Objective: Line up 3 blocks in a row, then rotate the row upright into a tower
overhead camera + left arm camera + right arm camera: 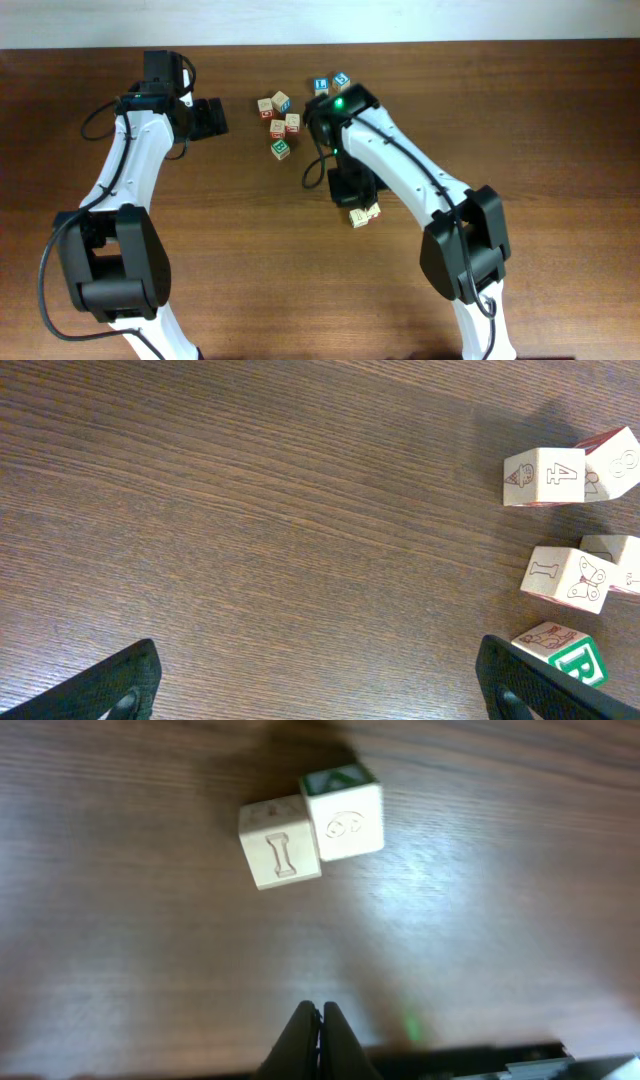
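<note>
Two pale blocks stand touching on the table: a beige block (280,855) with a carved I, and a block with a green side face (346,808). From overhead they show as one pale pair (364,213) just below my right gripper (352,197). My right gripper (320,1017) is shut with nothing in it, a short way back from the pair. At the table's upper left my left gripper (214,116) hangs wide open over bare wood, its fingers (120,682) empty. Which cube is the red-trimmed block I cannot tell.
A cluster of several letter cubes (280,124) lies right of the left gripper, with a green-faced cube (281,149) at its lower end. The left wrist view has them at its right edge, including a cube marked 4 (543,477). Two blue-faced cubes (331,83) sit behind the right arm.
</note>
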{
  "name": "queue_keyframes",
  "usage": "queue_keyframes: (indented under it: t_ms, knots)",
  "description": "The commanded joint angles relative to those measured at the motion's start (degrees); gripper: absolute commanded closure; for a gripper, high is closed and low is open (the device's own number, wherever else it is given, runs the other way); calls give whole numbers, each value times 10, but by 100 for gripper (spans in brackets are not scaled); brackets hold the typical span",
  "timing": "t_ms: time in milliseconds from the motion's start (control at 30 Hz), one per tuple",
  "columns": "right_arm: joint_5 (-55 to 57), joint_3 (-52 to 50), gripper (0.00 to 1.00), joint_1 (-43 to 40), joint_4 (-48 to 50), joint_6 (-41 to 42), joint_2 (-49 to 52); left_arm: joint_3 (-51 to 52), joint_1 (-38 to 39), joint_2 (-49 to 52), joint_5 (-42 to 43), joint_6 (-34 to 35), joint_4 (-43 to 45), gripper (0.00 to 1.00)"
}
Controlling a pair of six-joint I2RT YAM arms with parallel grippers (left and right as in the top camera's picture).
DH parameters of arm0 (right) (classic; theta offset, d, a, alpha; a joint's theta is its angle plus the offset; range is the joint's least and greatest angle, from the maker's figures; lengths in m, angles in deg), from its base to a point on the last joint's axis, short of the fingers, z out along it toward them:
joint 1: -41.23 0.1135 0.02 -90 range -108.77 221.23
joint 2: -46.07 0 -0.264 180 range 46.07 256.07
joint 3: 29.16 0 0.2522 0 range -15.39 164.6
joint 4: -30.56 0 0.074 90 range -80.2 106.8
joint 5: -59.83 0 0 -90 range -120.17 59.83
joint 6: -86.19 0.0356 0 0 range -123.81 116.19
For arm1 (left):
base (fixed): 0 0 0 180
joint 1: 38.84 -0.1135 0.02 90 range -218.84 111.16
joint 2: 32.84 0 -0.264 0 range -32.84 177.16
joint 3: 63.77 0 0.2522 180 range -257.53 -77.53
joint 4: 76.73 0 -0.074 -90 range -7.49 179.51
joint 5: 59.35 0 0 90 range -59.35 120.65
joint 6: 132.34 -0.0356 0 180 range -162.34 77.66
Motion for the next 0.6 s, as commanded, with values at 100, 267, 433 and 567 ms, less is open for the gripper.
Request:
queue_keyframes:
  t_ms: [100,267,433,567]
  knots:
    - [-33,-137,96,12,94,4,-1,-12,0,3,-9,9,1,1]
    - [-28,-176,96,12,153,3,-1,-12,0,3,-10,9,1,1]
    - [-15,-205,95,12,202,2,-1,-12,0,3,-9,9,-1,1]
    - [-15,-208,95,12,212,2,-1,-12,0,3,-9,9,-1,1]
